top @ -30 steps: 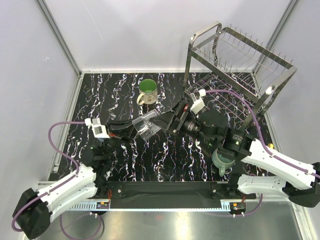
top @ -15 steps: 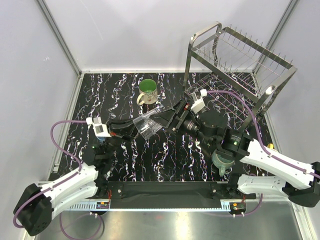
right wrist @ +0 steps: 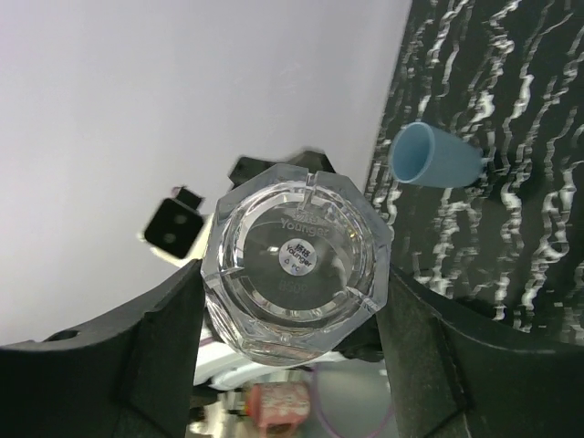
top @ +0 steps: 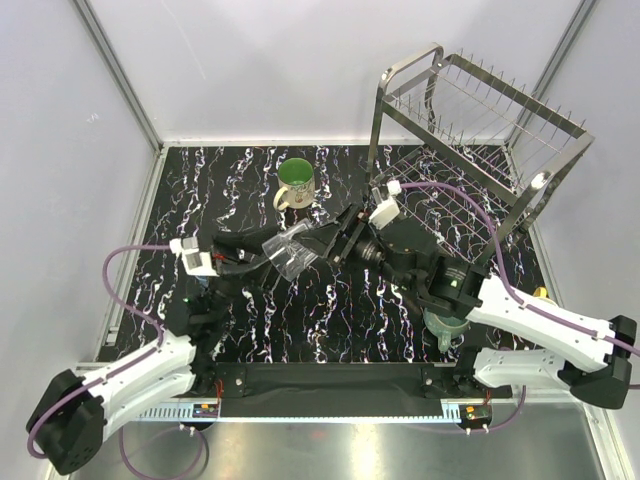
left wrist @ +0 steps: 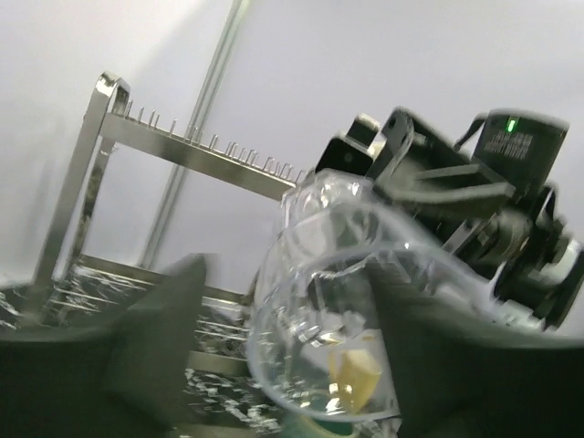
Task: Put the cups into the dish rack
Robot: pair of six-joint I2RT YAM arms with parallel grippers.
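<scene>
Above the table, right pincer seemingly pinches the "Younger"-marked tumbler; left pincer stands spread.

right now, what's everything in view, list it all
dish rack: one, silver, far right corner
table: one, black veined white, under everything
cream mug: one, cream with green inside, upright left of the rack
clear tumbler: one, clear, held in the air between the grippers
teal mug: one, teal, partly under the right arm
yellow mug: one, yellow, a sliver past the right arm
light-blue cup: one, light blue, upright on the table
left gripper: one, black, open at the tumbler's mouth
right gripper: one, black, shut on the tumbler's base
</scene>
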